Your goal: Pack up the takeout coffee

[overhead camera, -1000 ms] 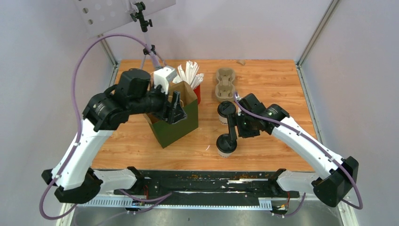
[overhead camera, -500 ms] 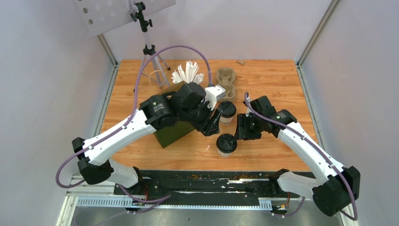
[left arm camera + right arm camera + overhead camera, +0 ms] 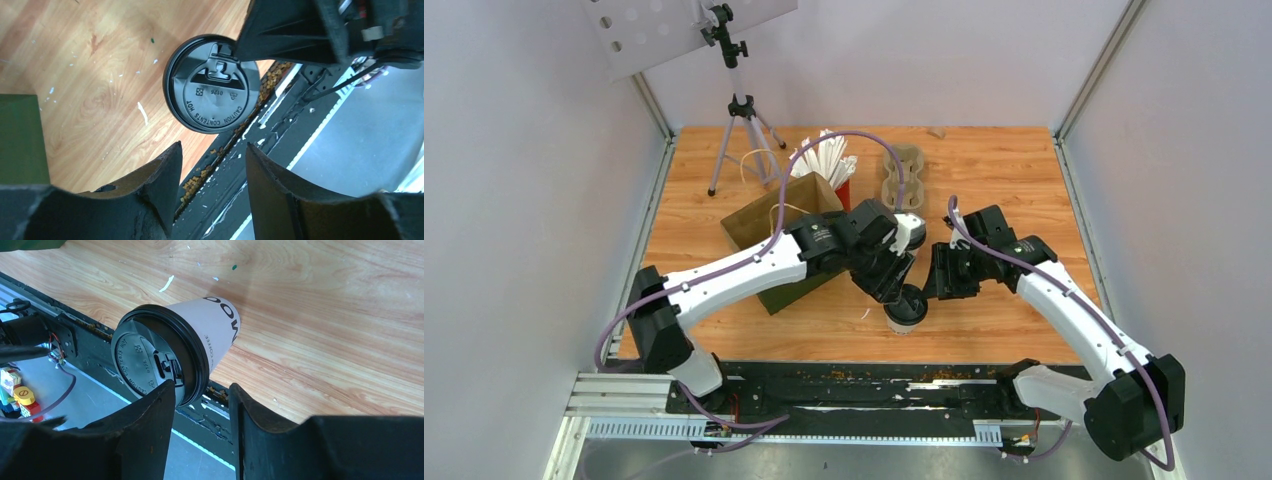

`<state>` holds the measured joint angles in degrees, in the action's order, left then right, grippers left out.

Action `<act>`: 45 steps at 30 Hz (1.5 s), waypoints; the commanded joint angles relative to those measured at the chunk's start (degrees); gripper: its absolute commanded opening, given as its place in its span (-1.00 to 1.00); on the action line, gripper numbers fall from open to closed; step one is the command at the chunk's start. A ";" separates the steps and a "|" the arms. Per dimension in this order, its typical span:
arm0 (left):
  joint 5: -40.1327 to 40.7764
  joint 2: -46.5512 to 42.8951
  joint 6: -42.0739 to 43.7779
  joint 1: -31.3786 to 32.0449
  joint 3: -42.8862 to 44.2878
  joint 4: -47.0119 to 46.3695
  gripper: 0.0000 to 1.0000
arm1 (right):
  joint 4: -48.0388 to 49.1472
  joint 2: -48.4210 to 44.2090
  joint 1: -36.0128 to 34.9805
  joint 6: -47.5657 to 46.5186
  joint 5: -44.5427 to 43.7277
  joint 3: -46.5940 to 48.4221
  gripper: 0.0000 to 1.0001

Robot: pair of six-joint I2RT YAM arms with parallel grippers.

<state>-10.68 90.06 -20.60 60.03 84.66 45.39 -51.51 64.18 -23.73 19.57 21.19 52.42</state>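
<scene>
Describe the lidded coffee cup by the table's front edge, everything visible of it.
The cup is small white paper with dark print on its side that includes COFFEE. Its black plastic lid, embossed CAUTION CONTENTS HOT, has a sip tab. It stands upright on the wooden table near the front edge. The left gripper hovers above it, the right gripper is close beside it, both with jaws open; contact cannot be told.

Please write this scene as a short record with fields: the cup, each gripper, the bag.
cup: white paper, black lid on, upright on the table near its front edge
second cup: partly hidden behind the left gripper, near the cup tray
left gripper: open, above the lid, holding nothing
right gripper: open, beside the cup, holding nothing
bag: green, open, left of the cup
</scene>
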 commanded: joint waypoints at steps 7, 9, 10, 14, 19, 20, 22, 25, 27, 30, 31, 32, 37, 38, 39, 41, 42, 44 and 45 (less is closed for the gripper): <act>-1.37 3.80 2.57 0.29 -3.73 -6.77 -0.06 | 2.86 -2.01 0.43 -0.26 5.11 -2.39 -0.15; -1.48 4.48 2.67 0.27 -4.14 -7.17 -0.13 | 2.99 -1.97 0.49 -0.09 5.24 -2.74 -0.18; -1.76 4.85 2.69 0.34 -4.23 -7.27 -0.17 | 3.11 -1.91 0.46 -0.04 5.38 -2.88 -0.20; -2.50 5.30 2.59 0.30 -5.40 -8.70 -0.27 | 3.60 -1.61 0.45 0.05 5.70 -2.99 -0.30; -3.11 6.37 2.32 0.30 -5.68 -9.30 -0.37 | 3.43 -1.34 0.46 -0.25 5.52 -3.22 -0.44; -3.14 6.49 2.32 0.28 -5.88 -9.34 -0.39 | 3.51 -1.41 0.50 -0.30 5.65 -3.35 -0.45; -3.15 6.51 2.23 0.34 -6.55 -9.44 -0.41 | 3.52 -1.68 0.50 -0.26 5.87 -3.79 -0.47; -3.33 6.24 1.86 0.38 -7.70 -10.00 -0.42 | 3.55 -2.15 0.44 -0.29 5.79 -5.05 -0.49; -3.39 6.26 1.79 0.44 -8.45 -10.03 -0.42 | 3.69 -2.70 0.50 -0.13 5.75 -6.26 -0.49; -2.92 6.27 1.79 0.42 -9.83 -10.22 -0.42 | 3.76 -3.54 0.48 0.09 4.81 -7.72 -0.49; -2.74 6.34 1.86 0.37 -10.31 -10.36 -0.42 | 3.89 -3.74 0.46 0.10 4.41 -8.11 -0.49; -2.57 6.39 1.91 0.38 -10.82 -10.39 -0.42 | 4.14 -3.80 0.51 0.05 4.23 -8.60 -0.49; -2.22 6.01 1.98 0.39 -9.77 -8.62 -0.42 | 5.22 -3.50 0.50 -0.45 4.54 -8.57 -0.47; -2.04 5.72 1.89 0.40 -8.90 -7.91 -0.42 | 4.97 -3.37 0.64 -1.16 4.08 -7.67 -0.44; -1.87 5.45 1.65 0.40 -8.10 -7.29 -0.41 | 4.60 -3.13 0.80 -1.64 3.58 -6.37 -0.39; -2.12 5.01 1.03 0.41 -7.18 -6.77 -0.38 | 3.80 -2.05 1.45 -2.55 3.25 -3.57 -0.28; -2.41 4.84 0.74 0.36 -6.97 -6.82 -0.36 | 3.40 -1.47 1.75 -3.05 3.39 -2.20 -0.23; -2.49 4.48 0.06 0.39 -7.10 -6.93 -0.33 | 2.47 -0.46 2.26 -3.62 3.56 0.20 -0.13; -2.11 4.24 -0.26 0.36 -7.26 -6.78 -0.33 | 1.72 -0.16 2.49 -3.88 3.85 1.52 -0.08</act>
<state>-12.91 94.65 -19.64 59.92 76.64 35.53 -48.16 62.76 -22.28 18.44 25.80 47.92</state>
